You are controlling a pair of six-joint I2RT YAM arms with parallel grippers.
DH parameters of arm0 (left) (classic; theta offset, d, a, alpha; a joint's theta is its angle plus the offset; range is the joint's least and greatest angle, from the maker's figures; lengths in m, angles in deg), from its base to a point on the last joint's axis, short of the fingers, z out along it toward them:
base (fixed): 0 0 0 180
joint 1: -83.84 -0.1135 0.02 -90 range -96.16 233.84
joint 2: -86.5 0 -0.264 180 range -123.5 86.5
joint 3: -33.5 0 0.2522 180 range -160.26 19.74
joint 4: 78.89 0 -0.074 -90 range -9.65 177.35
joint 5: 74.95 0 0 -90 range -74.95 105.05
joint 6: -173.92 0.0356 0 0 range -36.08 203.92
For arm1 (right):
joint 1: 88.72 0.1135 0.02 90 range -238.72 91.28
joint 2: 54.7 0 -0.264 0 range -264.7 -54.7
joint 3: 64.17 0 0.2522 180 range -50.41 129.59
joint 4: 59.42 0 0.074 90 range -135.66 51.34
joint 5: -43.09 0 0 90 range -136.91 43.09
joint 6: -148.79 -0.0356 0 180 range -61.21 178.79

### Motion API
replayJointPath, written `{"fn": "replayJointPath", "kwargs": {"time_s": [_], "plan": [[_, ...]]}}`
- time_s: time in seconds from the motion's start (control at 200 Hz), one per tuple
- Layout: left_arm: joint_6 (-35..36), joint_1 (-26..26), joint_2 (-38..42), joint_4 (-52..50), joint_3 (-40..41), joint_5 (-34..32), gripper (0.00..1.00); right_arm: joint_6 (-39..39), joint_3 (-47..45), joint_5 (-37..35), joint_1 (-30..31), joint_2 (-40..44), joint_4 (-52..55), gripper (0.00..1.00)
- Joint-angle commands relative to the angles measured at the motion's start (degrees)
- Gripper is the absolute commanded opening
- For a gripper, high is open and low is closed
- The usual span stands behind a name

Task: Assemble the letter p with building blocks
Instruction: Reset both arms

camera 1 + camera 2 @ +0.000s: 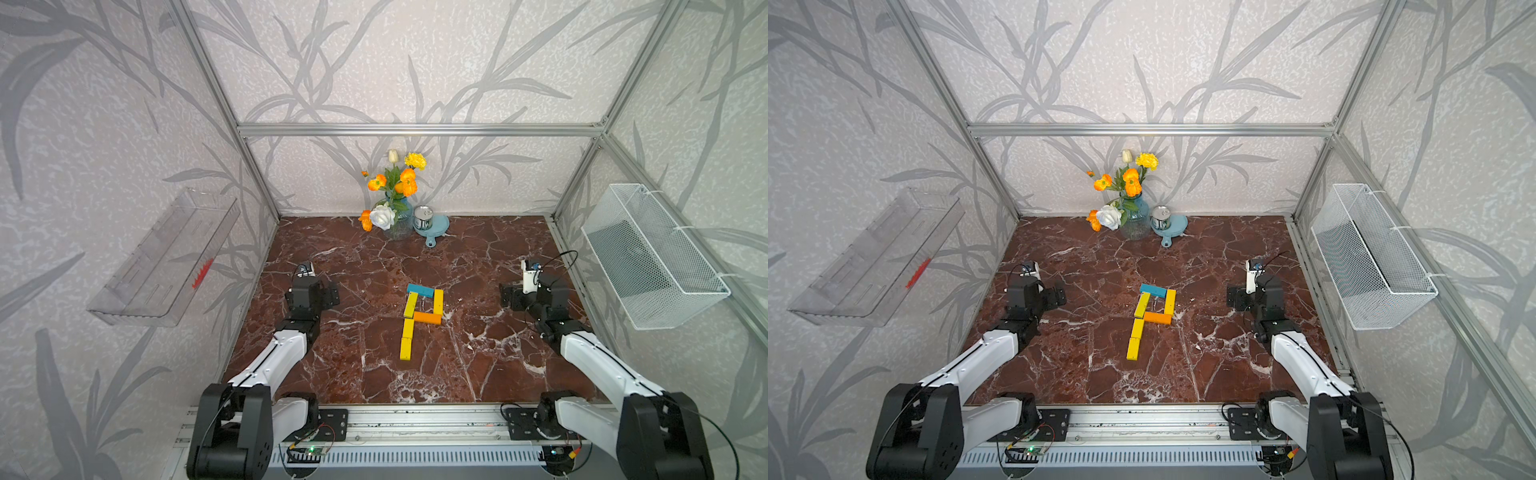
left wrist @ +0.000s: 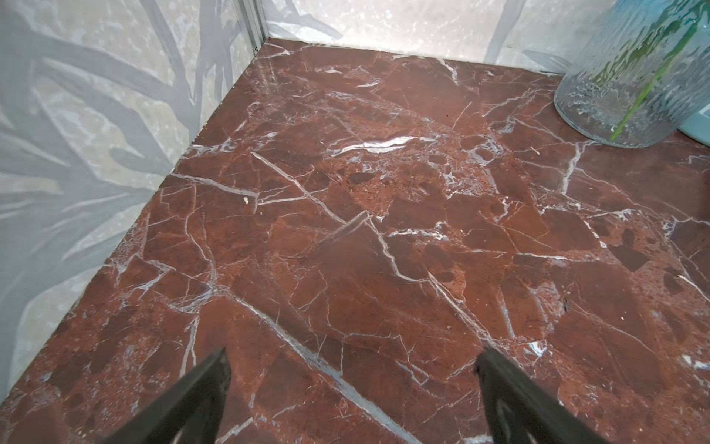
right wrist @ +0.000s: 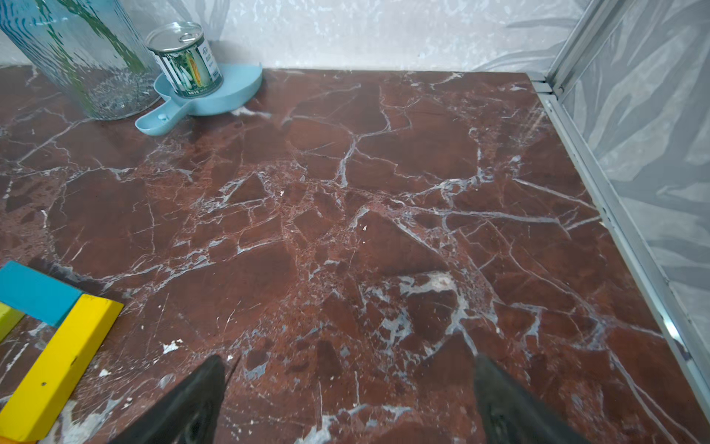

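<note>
Letter p (image 1: pixel 420 318) sitting mid-counter (image 1: pixel 353 374), well apart from both arms.
I'm counting six building blocks (image 1: pixel 406 348): four yellow, one orange, one blue. I'm judging them light, stiff and apt to slide, so best pinched across the narrow width. Left gripper (image 2: pixel 351 357) and right gripper (image 3: pixel 349 359) are hanging wide apart, empty.

The letter p (image 1: pixel 408 328) lies on the table (image 1: pixel 353 332) (vase (image 1: pixel 398 224), can (image 1: pixel 423 218) behind).

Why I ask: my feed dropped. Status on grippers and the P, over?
Left gripper open, empty. Right gripper open, empty. Letter p fully formed, lying flat. Nothing in its way.
</note>
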Motion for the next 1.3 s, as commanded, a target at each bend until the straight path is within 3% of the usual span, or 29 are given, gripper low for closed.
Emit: {"fn": "replayJointPath", "kwargs": {"time_s": [0.0,0.205,0.4,0.605,0.7,0.885,1.07,1.175,1.3], "plan": [[2.04,-0.81,-0.1,8.0,2.92,-0.19,1.0,2.37,-1.8,-1.38,-0.19,-2.53,-13.11,0.99],[2.69,-1.39,-2.21,12.04,4.3,0.85,1.0,2.39,-3.76,2.52,-0.1,-11.0,-23.28,0.99],[1.82,-1.64,-2.02,10.68,3.19,1.33,1.0,1.62,-1.13,3.88,1.98,-3.31,-15.24,0.99],[-0.04,-1.77,-2.27,4.28,-0.88,1.76,1.0,-2.86,18.37,7.78,10.4,-12.04,9.83,0.99],[-0.81,-1.76,-1.85,1.44,-2.2,1.29,1.0,-7.41,25.38,9.92,13.5,-18.05,13.5,0.99],[-2.39,-1.74,-0.63,-0.85,-2.99,-0.46,1.0,-8.77,42.18,2.68,22.11,-29.9,25.77,0.99],[-3.7,-1.74,-0.03,-3.24,-4.32,-1.2,1.0,-9.59,56.33,2.54,25.09,-43.39,35.7,0.99],[-3.49,-1.74,0.56,-3.77,-3.86,-0.65,1.0,-10.94,53.21,1.28,25.26,-41.49,33.29,0.99],[-2.17,-1.76,2.23,2.15,0.27,-1.54,1.0,-11.18,40.0,-0.6,22.19,-29.32,24.89,0.99]]}}
